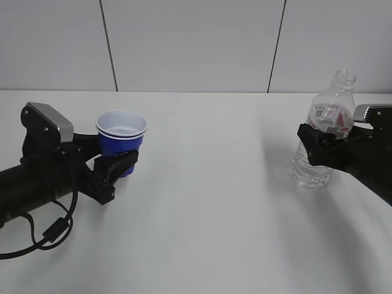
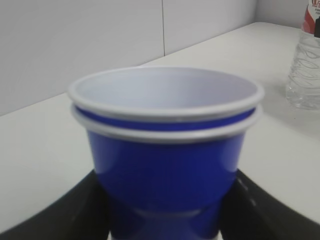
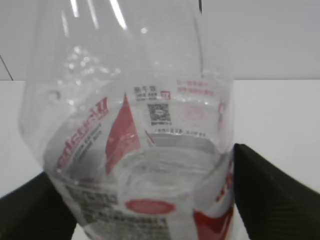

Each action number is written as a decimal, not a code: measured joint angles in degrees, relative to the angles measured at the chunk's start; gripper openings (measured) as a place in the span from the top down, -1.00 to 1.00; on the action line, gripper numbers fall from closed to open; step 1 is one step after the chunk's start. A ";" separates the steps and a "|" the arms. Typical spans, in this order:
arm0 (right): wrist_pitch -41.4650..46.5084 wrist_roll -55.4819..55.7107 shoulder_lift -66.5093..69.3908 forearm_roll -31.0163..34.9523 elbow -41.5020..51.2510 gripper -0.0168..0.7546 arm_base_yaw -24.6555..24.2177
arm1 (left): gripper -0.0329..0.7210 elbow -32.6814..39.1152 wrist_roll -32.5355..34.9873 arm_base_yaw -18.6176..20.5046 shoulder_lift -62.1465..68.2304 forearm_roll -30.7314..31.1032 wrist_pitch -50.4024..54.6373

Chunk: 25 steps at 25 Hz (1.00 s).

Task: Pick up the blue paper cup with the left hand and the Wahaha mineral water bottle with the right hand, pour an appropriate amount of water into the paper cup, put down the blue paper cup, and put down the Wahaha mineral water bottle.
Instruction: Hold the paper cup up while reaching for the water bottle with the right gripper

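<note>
The blue paper cup [image 1: 121,136], two nested cups with white rims, sits upright between the fingers of my left gripper [image 1: 119,160], which is shut on its lower body. In the left wrist view the cup [image 2: 165,165] fills the frame and the black fingers [image 2: 75,210] press both its sides. The Wahaha mineral water bottle [image 1: 320,165] stands upright and capless at the right, its base on the table. My right gripper [image 1: 324,139] is closing on its red-and-white label band. Up close, the bottle [image 3: 135,115] fills the gap between the fingers [image 3: 270,190]; some water shows inside.
The white table [image 1: 208,208] stretches between the two arms. A white panelled wall [image 1: 196,43] runs along its far edge. The left arm's cable [image 1: 49,236] loops onto the table at the near left.
</note>
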 joint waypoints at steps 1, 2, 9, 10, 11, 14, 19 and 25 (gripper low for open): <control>-0.11 0.00 0.10 0.00 0.00 -0.75 0.00 | -0.27 0.00 0.00 0.00 0.00 0.00 0.00; -0.20 0.00 0.38 0.00 -0.14 -0.75 0.00 | -0.27 0.00 0.00 0.00 0.00 0.00 0.00; -0.96 0.00 2.28 -0.07 -0.96 -0.73 0.00 | -0.27 0.00 -0.09 0.00 0.00 0.00 0.00; -0.96 0.00 2.31 -0.07 -0.99 -0.73 0.00 | -0.27 0.00 -0.09 0.00 0.00 0.00 0.00; -0.86 0.00 2.40 -0.07 -1.09 -0.73 0.00 | -0.27 0.00 -0.09 0.00 0.00 0.00 0.00; -0.86 0.00 2.63 -0.07 -1.22 -0.71 0.00 | -0.27 0.00 -0.09 0.00 0.00 0.11 0.00; -1.33 -0.11 3.10 -0.36 -1.25 -0.54 0.00 | -0.27 0.00 -0.09 0.00 0.00 0.11 0.00; -1.42 -0.34 3.18 -2.30 -1.34 -0.27 0.00 | -0.27 0.00 -0.09 0.00 0.00 0.11 0.00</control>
